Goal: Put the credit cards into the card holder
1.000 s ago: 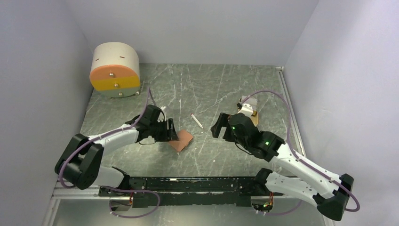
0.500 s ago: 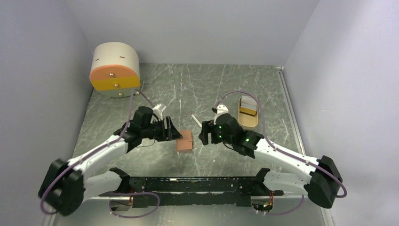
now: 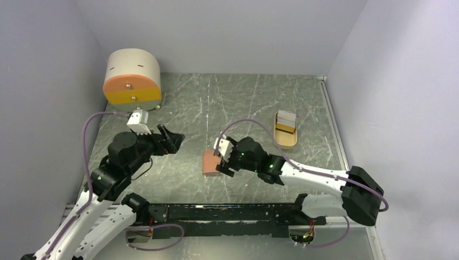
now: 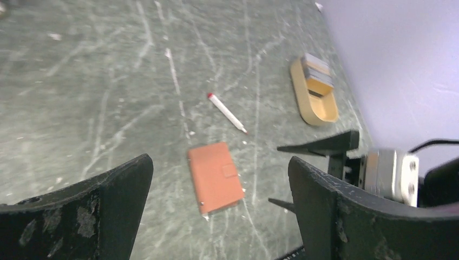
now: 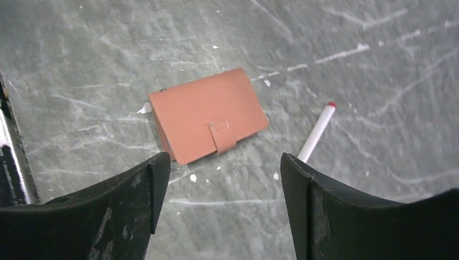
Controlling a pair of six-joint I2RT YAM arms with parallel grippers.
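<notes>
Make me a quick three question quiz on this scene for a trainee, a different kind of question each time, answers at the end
1. True or false: the holder lies shut on the table.
2. Which claw hangs right beside the holder? A: the left. B: the right.
3. Fill in: the cards are stacked in the ___.

Key
1. True: its strap is folded over the front.
2. B: the right claw is open next to it, while the left claw is open and well off to the side.
3. The tray.
</notes>
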